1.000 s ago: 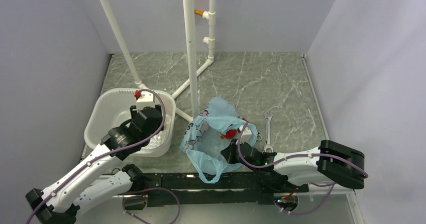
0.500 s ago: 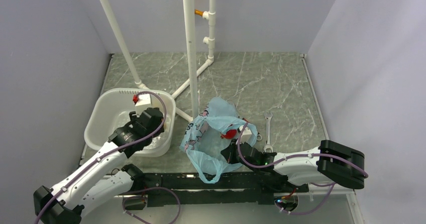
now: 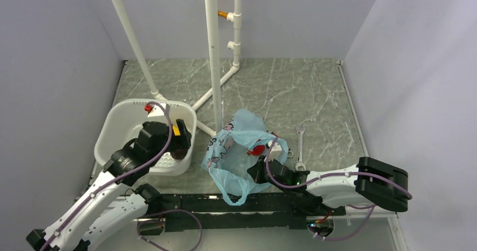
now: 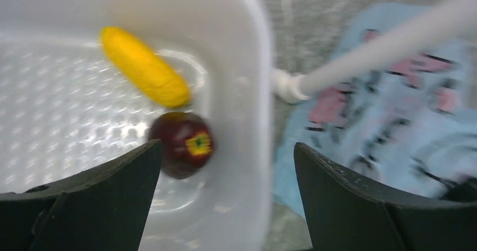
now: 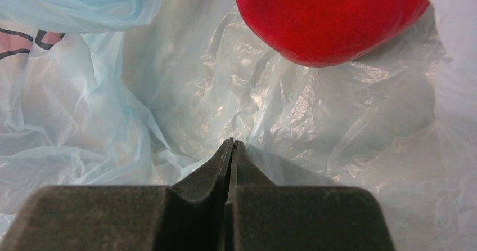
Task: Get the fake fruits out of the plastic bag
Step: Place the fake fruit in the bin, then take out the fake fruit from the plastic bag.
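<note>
Right end effector (image 5: 230, 144) pinches thin, slippery bag (image 5: 169, 93) film. Just beyond its tips, inside, lies red fruit (image 5: 332, 14), probably light and hard, best gripped across its middle. Left end effector (image 4: 228, 147) gapes wide above yellow fruit (image 4: 143, 65) and maroon fruit (image 4: 180, 144) in basket (image 4: 247, 65).

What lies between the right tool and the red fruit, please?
Between the right tool and the red fruit lies only crinkled plastic bag film; the right wrist view shows it.

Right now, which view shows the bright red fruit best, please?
The right wrist view: the bright red fruit looms close, though cropped at the top. The top external view shows it as a small red spot in the plastic bag; the left wrist view misses it.
</note>
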Robot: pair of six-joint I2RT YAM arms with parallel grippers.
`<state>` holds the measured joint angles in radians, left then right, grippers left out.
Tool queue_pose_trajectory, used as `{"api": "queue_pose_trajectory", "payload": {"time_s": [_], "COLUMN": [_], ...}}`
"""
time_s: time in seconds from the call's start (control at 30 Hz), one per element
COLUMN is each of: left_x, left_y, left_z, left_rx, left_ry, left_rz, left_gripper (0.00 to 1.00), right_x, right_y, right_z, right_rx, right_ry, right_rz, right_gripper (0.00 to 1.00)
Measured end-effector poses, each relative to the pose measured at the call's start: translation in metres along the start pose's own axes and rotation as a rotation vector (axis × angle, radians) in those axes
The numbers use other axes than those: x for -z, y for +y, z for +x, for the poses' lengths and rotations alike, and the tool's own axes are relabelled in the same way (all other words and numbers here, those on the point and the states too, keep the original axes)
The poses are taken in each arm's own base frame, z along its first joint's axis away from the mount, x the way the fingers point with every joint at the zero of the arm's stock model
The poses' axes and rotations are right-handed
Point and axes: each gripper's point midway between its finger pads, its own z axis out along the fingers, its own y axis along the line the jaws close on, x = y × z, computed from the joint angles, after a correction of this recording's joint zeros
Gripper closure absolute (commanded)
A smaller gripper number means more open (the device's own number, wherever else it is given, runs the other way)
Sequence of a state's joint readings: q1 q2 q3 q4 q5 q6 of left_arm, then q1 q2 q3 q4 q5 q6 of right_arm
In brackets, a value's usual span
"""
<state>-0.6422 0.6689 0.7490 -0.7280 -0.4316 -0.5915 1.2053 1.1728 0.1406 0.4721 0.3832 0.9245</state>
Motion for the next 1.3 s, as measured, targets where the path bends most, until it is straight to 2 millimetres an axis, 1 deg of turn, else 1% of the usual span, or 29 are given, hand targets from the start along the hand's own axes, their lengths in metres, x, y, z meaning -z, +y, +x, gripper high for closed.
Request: {"api": "queue_pose_trajectory", "payload": {"time_s": [0.13, 0.3, 0.4, 0.47, 0.53, 0.57, 0.67, 0.73, 0.77, 0.83, 0.93, 1.07, 1.1, 1.2, 1.3], "left_x": [0.020, 0.050, 0.063, 0.068, 0.074, 0.076, 0.090, 0.098, 0.099, 0.092, 0.074, 0.042, 0.033, 0.009, -0.013], "left_y": [-0.045, -0.103, -0.132, -0.150, -0.168, -0.174, -0.199, -0.211, -0.216, -0.224, -0.232, -0.232, -0.232, -0.226, -0.216], "left_z": [-0.011, -0.022, -0.022, -0.012, 0.008, 0.016, 0.050, 0.066, 0.072, 0.077, 0.088, 0.118, 0.127, 0.144, 0.151], "left_rx": [0.014, 0.017, 0.020, 0.015, -0.012, -0.028, -0.126, -0.186, -0.214, -0.245, -0.273, -0.338, -0.365, -0.417, -0.445], "left_ry": [-0.020, -0.024, -0.010, 0.023, 0.087, 0.113, 0.198, 0.230, 0.237, 0.233, 0.234, 0.272, 0.276, 0.269, 0.247], "left_rz": [0.272, 0.613, 0.792, 0.901, 0.998, 1.025, 1.105, 1.131, 1.131, 1.108, 1.048, 0.935, 0.894, 0.775, 0.663], "left_gripper": [0.12, 0.16, 0.18, 0.19, 0.21, 0.22, 0.28, 0.32, 0.33, 0.34, 0.37, 0.52, 0.52, 0.48, 0.42], "right_x": [0.000, 0.000, 0.000, 0.000, 0.000, 0.000, 0.000, 0.000, 0.000, 0.000, 0.000, 0.002, 0.002, 0.002, 0.002], "right_y": [0.000, 0.000, 0.000, 0.000, 0.000, 0.000, 0.000, 0.001, 0.001, 0.002, 0.002, 0.001, 0.001, 0.002, 0.003], "right_z": [0.000, 0.000, 0.000, 0.000, 0.000, 0.000, 0.000, 0.000, -0.001, -0.001, -0.002, -0.002, -0.002, -0.003, -0.003], "right_rx": [0.000, 0.000, 0.000, 0.000, -0.001, -0.001, -0.002, -0.003, -0.005, -0.006, -0.007, -0.011, -0.011, -0.013, -0.014], "right_ry": [0.000, 0.000, 0.000, -0.001, -0.001, -0.001, -0.002, -0.002, -0.003, -0.005, -0.007, -0.011, -0.012, -0.015, -0.017], "right_rz": [0.000, 0.000, 0.000, 0.000, 0.000, -0.001, -0.001, -0.003, -0.003, -0.006, -0.009, -0.014, -0.015, -0.019, -0.022], "right_gripper": [1.00, 1.00, 1.00, 1.00, 1.00, 1.00, 1.00, 1.00, 1.00, 1.00, 1.00, 1.00, 1.00, 1.00, 1.00]}}
